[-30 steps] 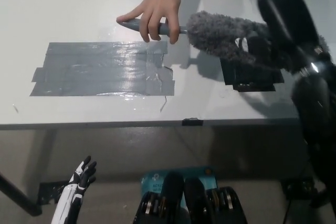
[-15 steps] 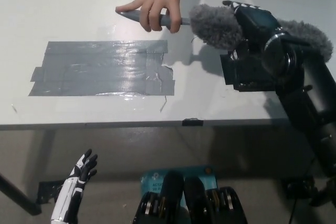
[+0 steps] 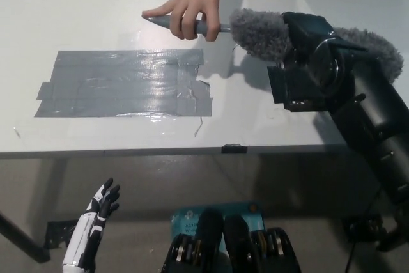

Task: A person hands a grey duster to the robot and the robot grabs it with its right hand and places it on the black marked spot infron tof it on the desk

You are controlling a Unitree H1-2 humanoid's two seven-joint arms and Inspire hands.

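Head view, left to right: white left hand [image 3: 96,218] low beside the desk [image 3: 96,4], fingers spread, holding nothing. Grey tape patch [image 3: 124,84] flat on the desk. Person's hand [image 3: 192,1] gripping the handle of the grey duster [image 3: 262,33], held above the desk. Black right hand [image 3: 313,46] clenched around the fluffy head, over the black marked spot [image 3: 291,94].

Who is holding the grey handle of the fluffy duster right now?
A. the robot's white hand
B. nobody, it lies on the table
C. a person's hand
C. A person's hand grips the handle of the duster, while the black right hand is at its fluffy head.
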